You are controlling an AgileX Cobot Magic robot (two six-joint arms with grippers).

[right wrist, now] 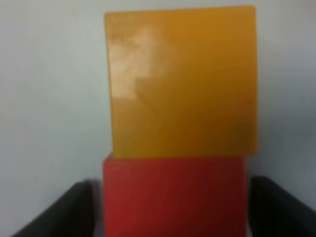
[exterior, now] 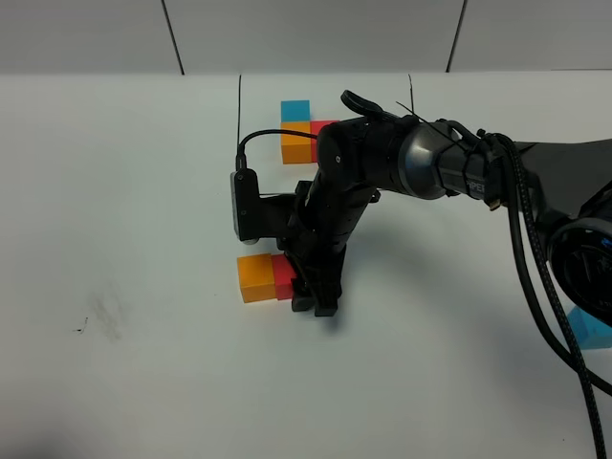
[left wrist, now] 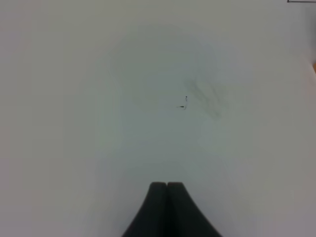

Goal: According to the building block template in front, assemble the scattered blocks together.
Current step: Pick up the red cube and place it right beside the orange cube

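The building block template, a blue, orange and red L, lies at the back of the table, its red cube partly hidden by my right arm. Of the scattered blocks, the orange cube and the red cube sit side by side, touching. My right gripper straddles the red cube, open, with a thin gap between each finger and the cube. The light blue cube lies far right, behind the cables. My left gripper is shut over bare table.
Thin black drawn lines mark the template's frame. Black cables hang from my right arm across the right side. A faint smudge marks the white table at the left.
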